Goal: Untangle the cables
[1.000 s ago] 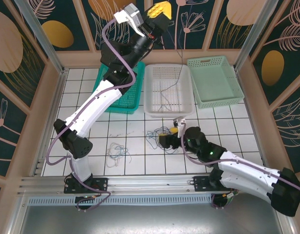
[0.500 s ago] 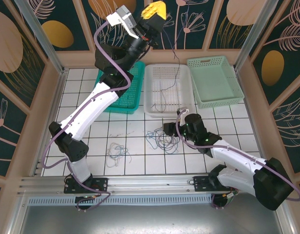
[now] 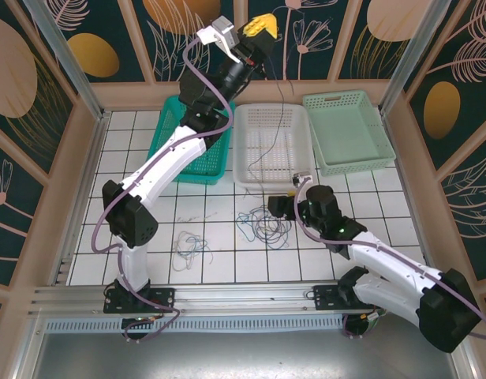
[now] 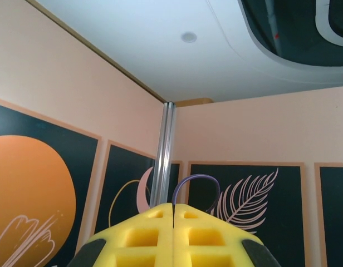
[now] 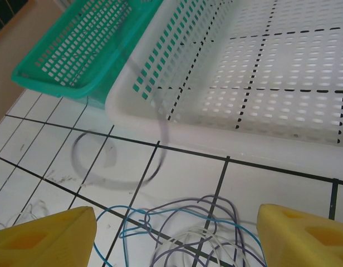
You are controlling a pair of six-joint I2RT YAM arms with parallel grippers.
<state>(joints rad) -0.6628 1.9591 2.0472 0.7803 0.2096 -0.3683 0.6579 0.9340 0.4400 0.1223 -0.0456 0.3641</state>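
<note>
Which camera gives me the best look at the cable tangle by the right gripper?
Right wrist: the tangle lies close between the open fingers of the right gripper, blue, dark and white strands distinct, its near edge cropped. Top external shows it whole but hair-thin. Left wrist faces the wall panels.

Left arm stretches high, its claw [image 3: 263, 24] clamped on a cable [image 4: 196, 177]. Right claw [image 3: 276, 207] hangs low, jaws wide apart.
</note>
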